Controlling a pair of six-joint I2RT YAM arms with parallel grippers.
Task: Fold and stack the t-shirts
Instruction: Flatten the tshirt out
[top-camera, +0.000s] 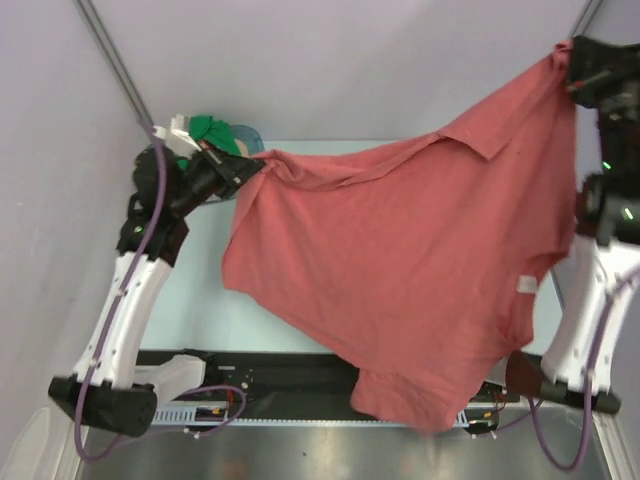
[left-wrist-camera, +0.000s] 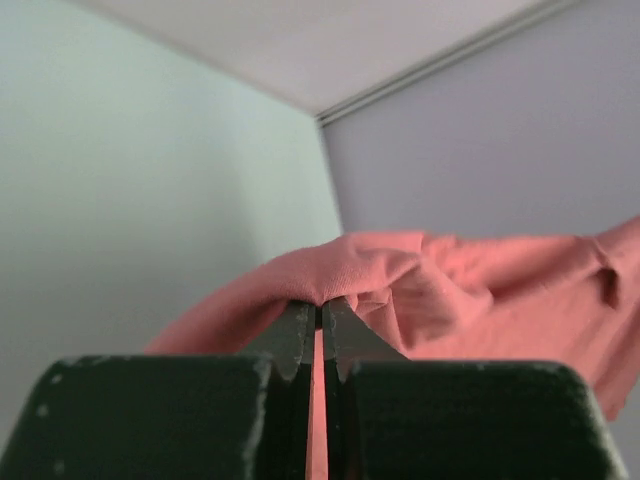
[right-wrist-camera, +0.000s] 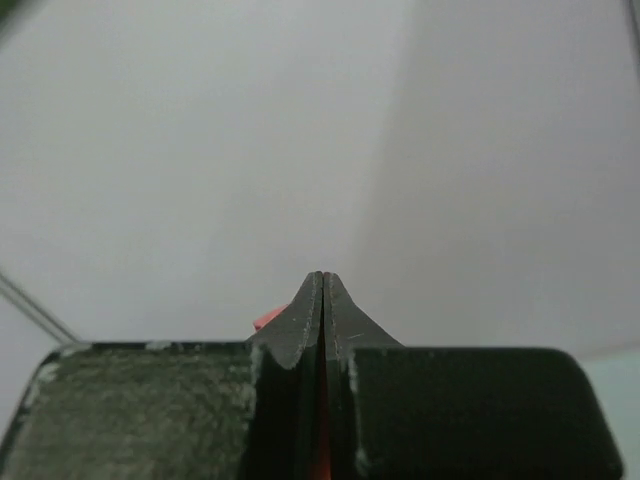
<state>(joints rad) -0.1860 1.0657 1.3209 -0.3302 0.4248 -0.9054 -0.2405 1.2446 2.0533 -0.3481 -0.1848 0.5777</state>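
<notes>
A large salmon-red t-shirt hangs spread in the air between both arms, with a small white tag near its right edge. My left gripper is shut on the shirt's left corner above the back left of the table; in the left wrist view the cloth bunches over the closed fingertips. High at the top right, my right gripper is shut on the other corner; a sliver of red cloth shows beside its jaws. A bright green t-shirt lies behind the left gripper.
A clear blue-tinted tub stands at the back left by the green cloth. The pale table shows under the hanging shirt's left side. The shirt's lower hem droops over the near edge between the arm bases.
</notes>
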